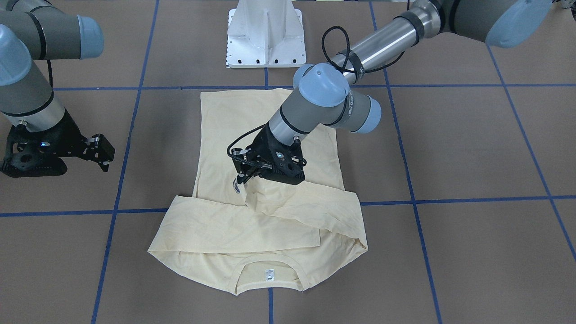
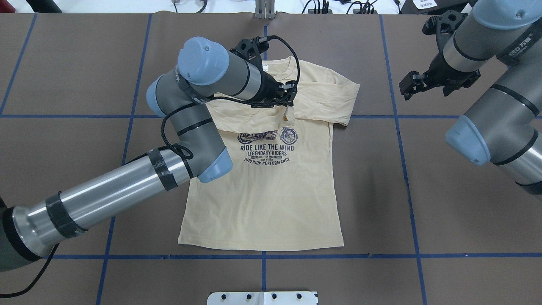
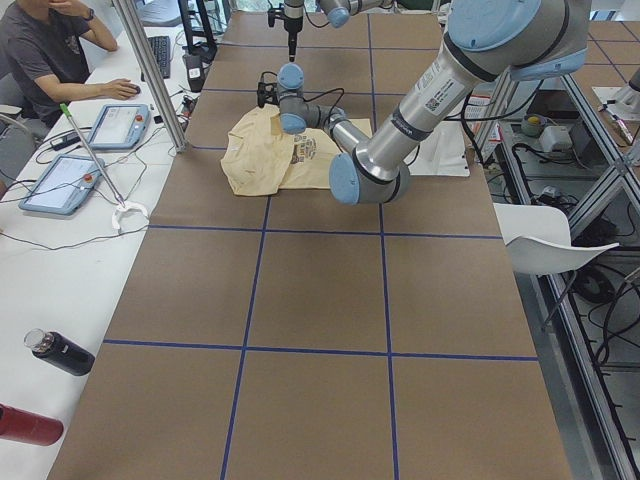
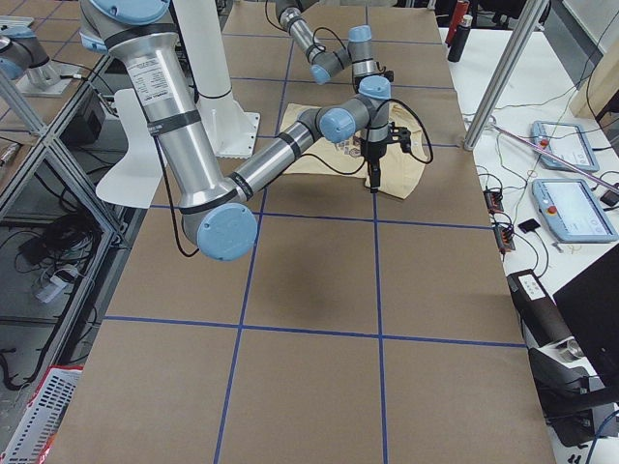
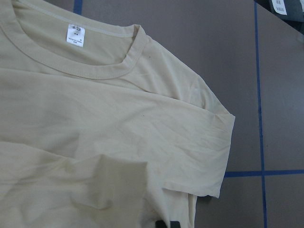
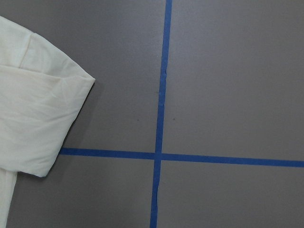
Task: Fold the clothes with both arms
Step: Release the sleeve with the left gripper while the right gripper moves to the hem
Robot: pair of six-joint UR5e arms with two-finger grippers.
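The cream T-shirt (image 2: 271,199) lies flat and face up on the table, directly under the left gripper (image 1: 242,177), with its hem on the robot's side of that gripper and its collar on the far side. Both long sleeves are folded in across the chest. The end of one sleeve (image 1: 310,202) rises in a small peak into the gripper's fingers, which we see pressed together on that cloth. Just on the robot's side of the fingertips sits the navy print (image 2: 266,148); beyond them, inside the collar, we find the small white neck label (image 1: 269,274). The left arm (image 2: 106,199) reaches in across the shirt from its own side, wrist bent down over the chest.

The right gripper (image 1: 103,155) hangs above bare table well off to the shirt's other side, apart from the cloth. Its wrist camera shows us only a folded corner of the shirt at the edge and two crossing tape lines. Its fingers are spread wide. The right arm (image 2: 499,118) rises behind it.

Around both grippers the brown table (image 2: 444,190) is marked into squares by blue tape lines (image 2: 381,256). The white pedestal base (image 1: 266,36) stands past the hem, behind the left gripper. Along the table's edge opposite the robot a person (image 3: 45,50) sits beside two tablets (image 3: 122,125)
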